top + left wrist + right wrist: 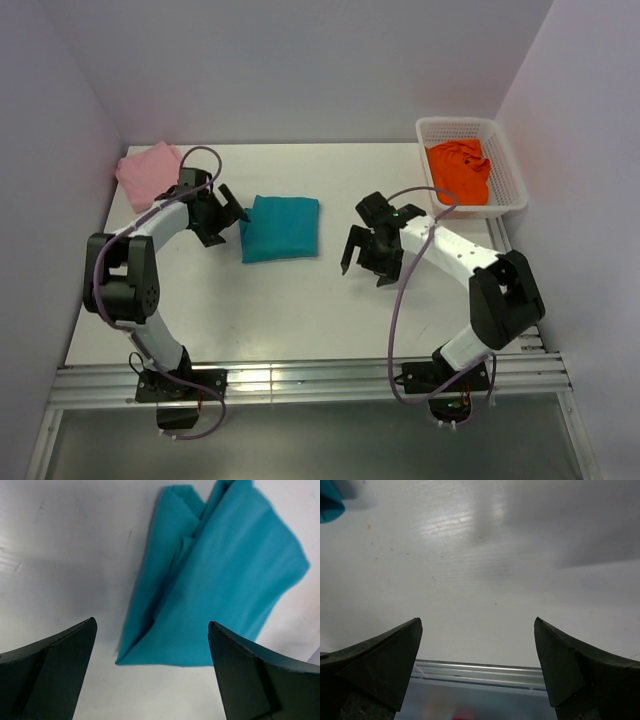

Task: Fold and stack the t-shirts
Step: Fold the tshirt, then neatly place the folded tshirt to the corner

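At 3 o'clock from our left gripper [233,218], fingers spread and empty, lies the folded teal tee [280,228], just beside; our right gripper [362,272], also spread, hangs farther off.

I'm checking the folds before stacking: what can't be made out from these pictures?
- Orange t-shirt, top view: crumpled in the white basket, whose walls hide its lower layers.
- Pink t-shirt, top view: left arm covers its right edge; layers too small to count.
- Teal t-shirt: left wrist view's top edge crops it; right wrist view shows one corner.
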